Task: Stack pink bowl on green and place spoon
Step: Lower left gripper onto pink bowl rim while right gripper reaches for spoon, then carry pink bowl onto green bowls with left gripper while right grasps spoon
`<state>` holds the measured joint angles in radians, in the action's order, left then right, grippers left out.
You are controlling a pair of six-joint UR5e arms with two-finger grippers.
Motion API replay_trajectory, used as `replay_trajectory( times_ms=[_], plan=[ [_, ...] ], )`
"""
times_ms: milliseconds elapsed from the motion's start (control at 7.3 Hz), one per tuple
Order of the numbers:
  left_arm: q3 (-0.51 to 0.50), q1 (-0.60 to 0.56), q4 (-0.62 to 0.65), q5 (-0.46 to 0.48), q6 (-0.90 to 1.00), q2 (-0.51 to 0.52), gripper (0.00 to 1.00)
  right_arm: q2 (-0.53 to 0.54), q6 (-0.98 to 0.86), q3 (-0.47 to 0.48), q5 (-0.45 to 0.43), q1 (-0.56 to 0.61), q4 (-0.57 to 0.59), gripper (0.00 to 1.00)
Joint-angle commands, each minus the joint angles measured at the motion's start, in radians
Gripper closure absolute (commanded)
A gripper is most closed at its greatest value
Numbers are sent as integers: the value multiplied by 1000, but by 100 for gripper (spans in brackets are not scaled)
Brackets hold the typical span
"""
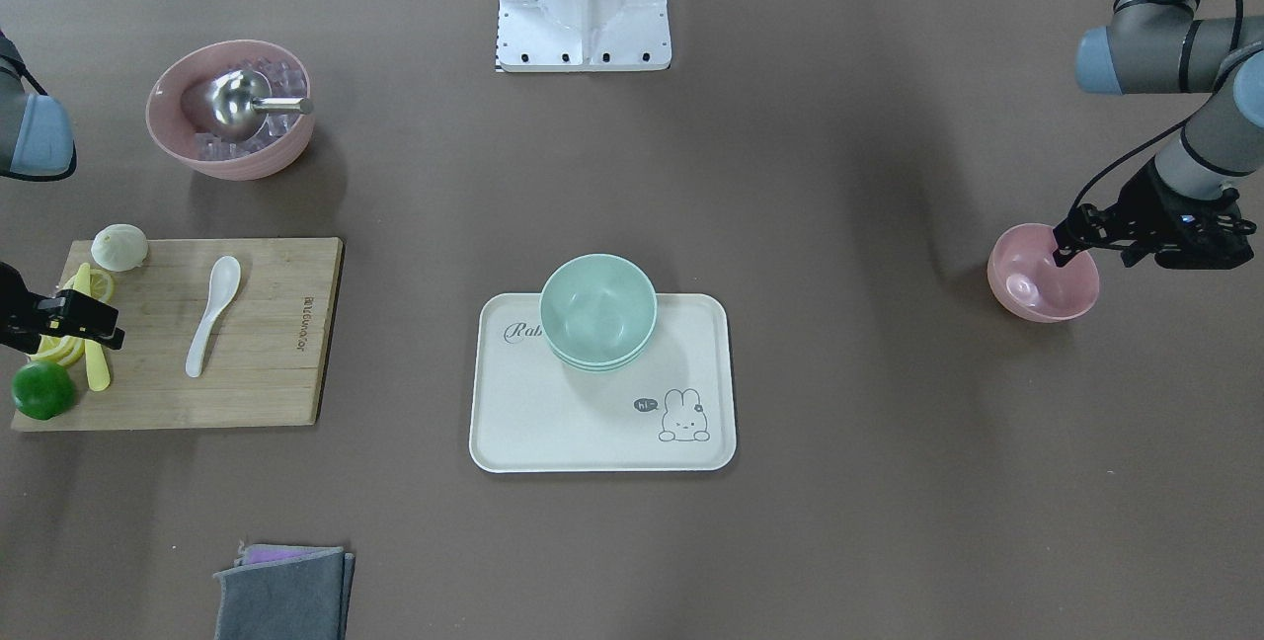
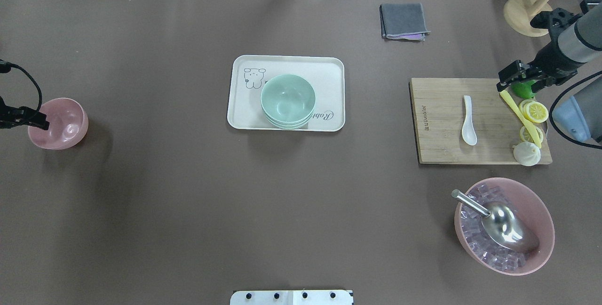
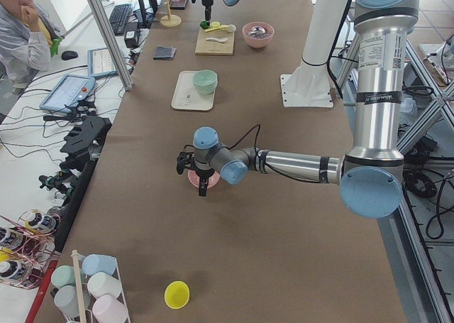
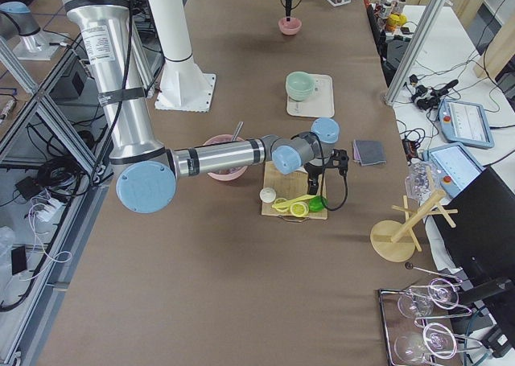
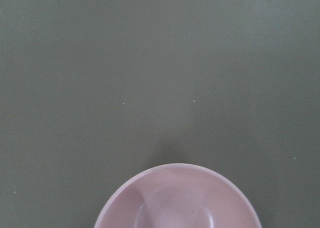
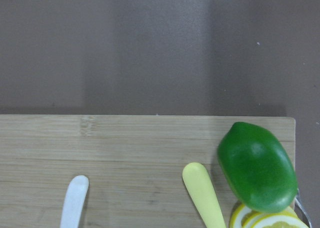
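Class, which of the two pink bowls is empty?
The small pink bowl by the left gripper; the large pink bowl holds ice cubes and a metal scoop.

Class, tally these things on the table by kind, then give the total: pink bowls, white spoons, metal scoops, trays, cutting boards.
Pink bowls: 2 (small bowl, ice bowl)
White spoon: 1
Metal scoop: 1
Tray: 1
Cutting board: 1
Total: 6
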<state>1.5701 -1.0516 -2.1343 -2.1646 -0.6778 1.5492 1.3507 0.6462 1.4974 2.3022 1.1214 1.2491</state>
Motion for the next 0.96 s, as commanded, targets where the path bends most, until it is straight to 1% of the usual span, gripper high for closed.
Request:
replay_trajectory(
  times_ms=[0,137,274,411,548,685,822],
  plan=[
    [-42,4,-6,-7,4,5,45,-16,18,0,-3,-17,1,0],
    [-39,5,5,-14,4,12,92,-34,50,-2,-3,-44,1,1],
    [-45,5,11,-76,4,40,100,-60,102,-6,-7,-70,1,1],
    [-45,5,31,-157,-14,73,100,-77,134,-6,-12,-90,1,1],
    [-39,5,37,-185,-29,98,100,-81,145,1,-29,-112,1,1],
    [-25,5,68,-240,-54,161,100,-97,211,1,-33,-130,0,1],
    [-9,5,83,-260,-140,239,100,-107,230,0,-65,-152,0,1]
  ],
)
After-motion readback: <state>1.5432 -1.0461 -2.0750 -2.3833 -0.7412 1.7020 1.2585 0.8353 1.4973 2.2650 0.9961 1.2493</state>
